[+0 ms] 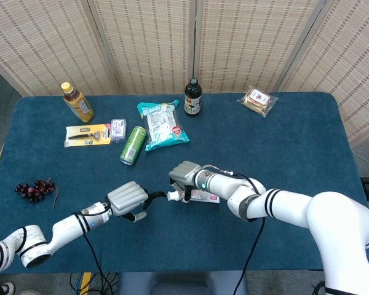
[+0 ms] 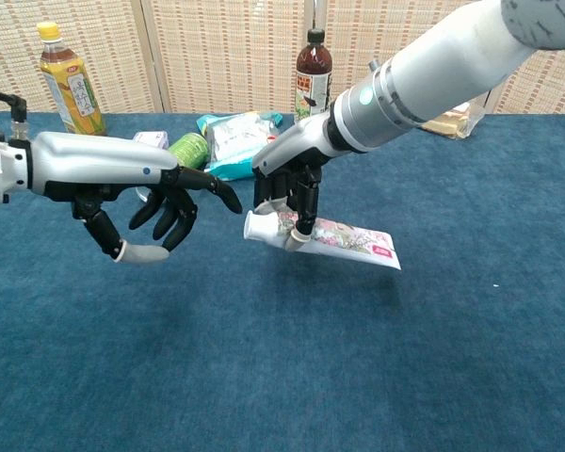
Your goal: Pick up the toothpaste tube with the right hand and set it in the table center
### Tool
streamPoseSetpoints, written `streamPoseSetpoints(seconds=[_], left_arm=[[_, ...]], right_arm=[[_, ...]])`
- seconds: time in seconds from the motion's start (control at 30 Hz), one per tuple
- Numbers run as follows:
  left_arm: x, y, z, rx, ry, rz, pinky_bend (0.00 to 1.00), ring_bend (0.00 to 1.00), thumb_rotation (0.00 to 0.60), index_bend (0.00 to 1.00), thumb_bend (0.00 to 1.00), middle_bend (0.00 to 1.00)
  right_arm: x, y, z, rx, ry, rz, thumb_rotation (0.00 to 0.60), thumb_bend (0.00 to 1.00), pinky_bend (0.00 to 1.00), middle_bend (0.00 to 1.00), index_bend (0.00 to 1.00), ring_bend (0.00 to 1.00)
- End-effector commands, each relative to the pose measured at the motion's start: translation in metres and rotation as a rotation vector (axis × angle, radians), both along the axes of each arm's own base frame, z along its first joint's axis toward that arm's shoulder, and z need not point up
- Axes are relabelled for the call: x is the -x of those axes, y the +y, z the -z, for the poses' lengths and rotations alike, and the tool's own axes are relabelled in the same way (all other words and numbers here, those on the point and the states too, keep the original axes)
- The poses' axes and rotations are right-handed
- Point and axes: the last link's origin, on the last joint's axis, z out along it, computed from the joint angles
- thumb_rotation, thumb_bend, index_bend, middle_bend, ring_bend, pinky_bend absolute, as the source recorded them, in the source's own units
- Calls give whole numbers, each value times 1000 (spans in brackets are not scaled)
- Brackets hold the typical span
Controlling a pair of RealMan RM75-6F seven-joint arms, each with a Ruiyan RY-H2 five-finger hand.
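Toothpaste tube (image 2: 334,238) hangs just above the blue bench (image 2: 358,358) near its middle, grasped close to the cap end by the right hand (image 2: 287,188), so the long tail droops and could swing or slip out. Left hand (image 2: 155,202), spread and holding nothing, hovers just beside the cap; contact there could knock the tube askew.

Right robot hand (image 2: 287,193) with fingers curled downward; left robot hand (image 2: 155,209) spread, just beside it.

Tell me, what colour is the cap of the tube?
White; the cap of the tube shows best in the chest view.
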Motion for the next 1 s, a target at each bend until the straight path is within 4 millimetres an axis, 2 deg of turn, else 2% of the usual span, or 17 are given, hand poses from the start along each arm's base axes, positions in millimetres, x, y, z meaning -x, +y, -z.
streamPoseSetpoints(seconds=[0.03,0.5,1.0], left_arm=[[-1,0,2,1,4,8,565,502,600,125,362,549],[-8,2,14,17,19,29,566,502,600,125,362,548],[0,7,15,-8,58,28,570,502,600,171,362,548]], right_arm=[[0,0,2,-4,4,1,600,1000,413,731,817,566],[-4,-1,9,-14,13,-4,600,1000,413,735,823,570],[-3,-3,9,-10,5,-4,600,1000,413,764,869,592]])
